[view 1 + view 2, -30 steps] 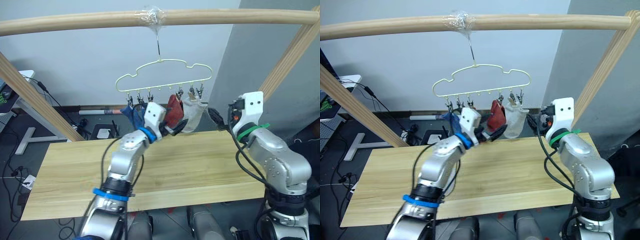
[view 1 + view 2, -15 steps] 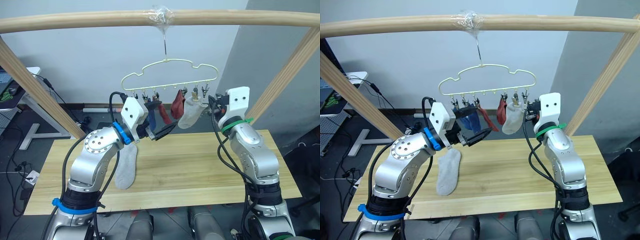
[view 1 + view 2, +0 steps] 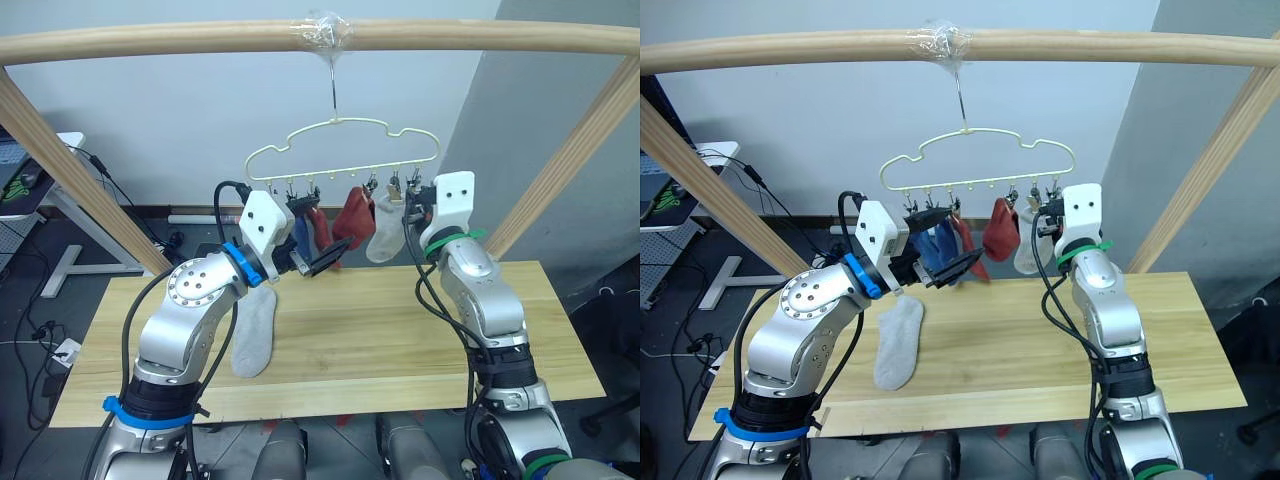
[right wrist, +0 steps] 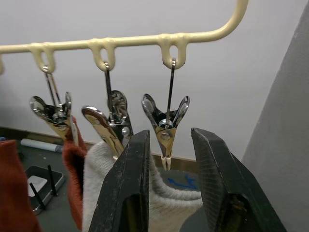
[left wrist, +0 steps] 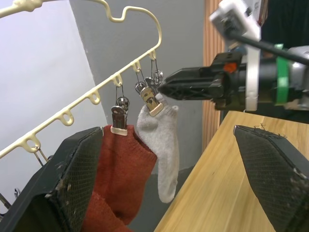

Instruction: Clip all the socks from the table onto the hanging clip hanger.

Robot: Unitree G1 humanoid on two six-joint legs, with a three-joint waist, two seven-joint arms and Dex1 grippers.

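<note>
The pale-yellow clip hanger (image 3: pixel 345 122) hangs from the wooden pole. Blue socks (image 3: pixel 303 236), rust red socks (image 3: pixel 352 214) and a light grey sock (image 3: pixel 384 236) are clipped to it. Another light grey sock (image 3: pixel 254 332) lies flat on the table (image 3: pixel 400 330), at its left. My left gripper (image 3: pixel 318 232) is wide open and holds nothing, just in front of the blue and red socks. Raised to the hanger's right end is my right gripper (image 3: pixel 1045 215). It is partly closed, and the bare end clip (image 4: pixel 165 123) dangles between its fingertips (image 4: pixel 129 188), beside the clipped grey sock (image 4: pixel 99 169).
A thick round wooden pole frame (image 3: pixel 150 40) spans overhead, with slanted legs at both sides of the table. Behind the table are a pale wall, floor cables and a white desk at the far left.
My right gripper has moved left to the hanger's right end clip. Since a second ago my left arm has risen, uncovering the grey sock on the table.
</note>
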